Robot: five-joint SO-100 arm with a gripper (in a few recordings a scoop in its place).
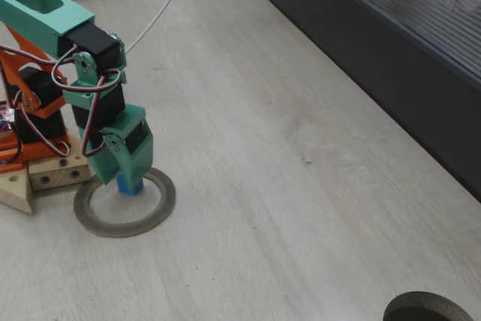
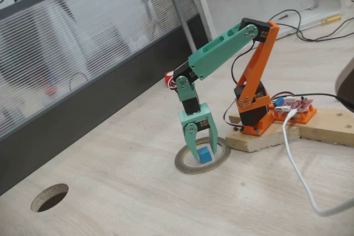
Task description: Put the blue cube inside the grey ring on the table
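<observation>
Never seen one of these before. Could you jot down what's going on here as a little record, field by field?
arm: green and orange, bent down over the ring
gripper: fingers either side of the blue cube; part open
blue cube: inside the grey ring, low at the table
grey ring: flat on the table, beside the arm's wooden base
table: pale wood
other: a dark round hole in the table, away from the arm

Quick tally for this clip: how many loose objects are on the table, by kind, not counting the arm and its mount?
Blue cube: 1, between the gripper fingers, inside the ring
Grey ring: 1, flat on the table
Total: 2
</observation>
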